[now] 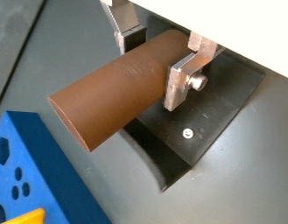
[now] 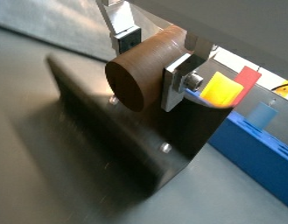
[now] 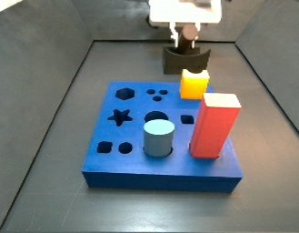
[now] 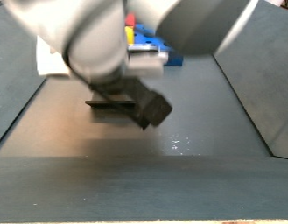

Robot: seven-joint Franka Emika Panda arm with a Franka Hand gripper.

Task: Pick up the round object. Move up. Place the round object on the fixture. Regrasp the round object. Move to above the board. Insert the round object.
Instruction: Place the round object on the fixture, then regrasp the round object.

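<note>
The round object [image 1: 111, 96], a reddish-brown cylinder, lies crosswise between my gripper's [image 1: 156, 63] two silver fingers, which press its sides. In a wrist view its flat end [image 2: 140, 79] faces the camera, with the gripper [image 2: 151, 63] shut on it just above the dark fixture [image 2: 111, 131]. The fixture's base plate [image 1: 216, 122] lies right under the peg. In a side view the gripper [image 3: 185, 36] hangs over the fixture [image 3: 184, 62], behind the blue board [image 3: 127, 136]. Whether the peg rests in the notch is hidden.
On the board stand a yellow notched block [image 3: 194, 84], a tall red block [image 3: 214, 123] and a light blue-grey cylinder [image 3: 158, 139]. Grey walls slope up round the floor. The arm [image 4: 99, 44] blocks much of a side view.
</note>
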